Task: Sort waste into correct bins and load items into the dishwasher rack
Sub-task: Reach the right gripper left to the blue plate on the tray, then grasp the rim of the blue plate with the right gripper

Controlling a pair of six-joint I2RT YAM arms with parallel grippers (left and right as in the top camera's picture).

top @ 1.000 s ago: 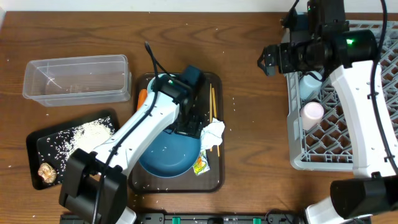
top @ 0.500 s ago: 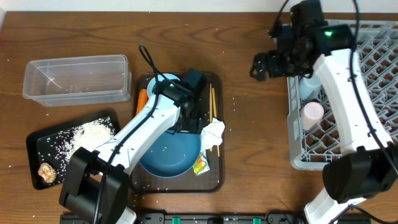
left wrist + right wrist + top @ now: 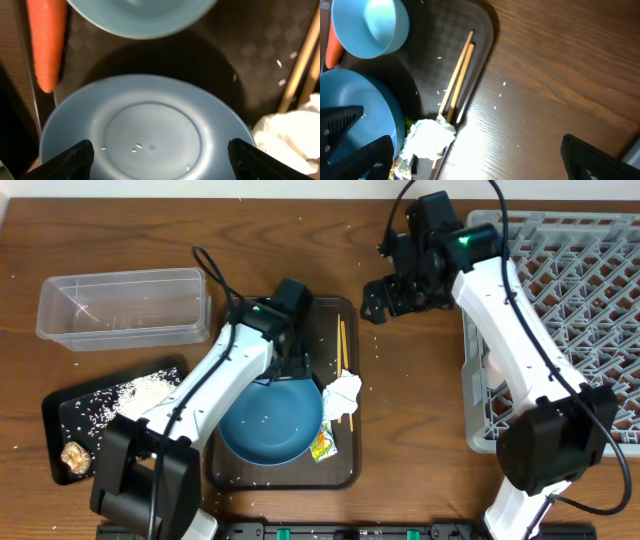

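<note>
The right gripper (image 3: 376,300), wide open and empty, hung just off the right edge of the tray (image 3: 343,468), the chopsticks (image 3: 458,75) lying along that edge to its left.

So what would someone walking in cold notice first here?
The big grey rack filling the right side, then the large blue plate on the brown tray at centre, with the left pincer open right above it. At far left, white rice is heaped on the black tray.
</note>
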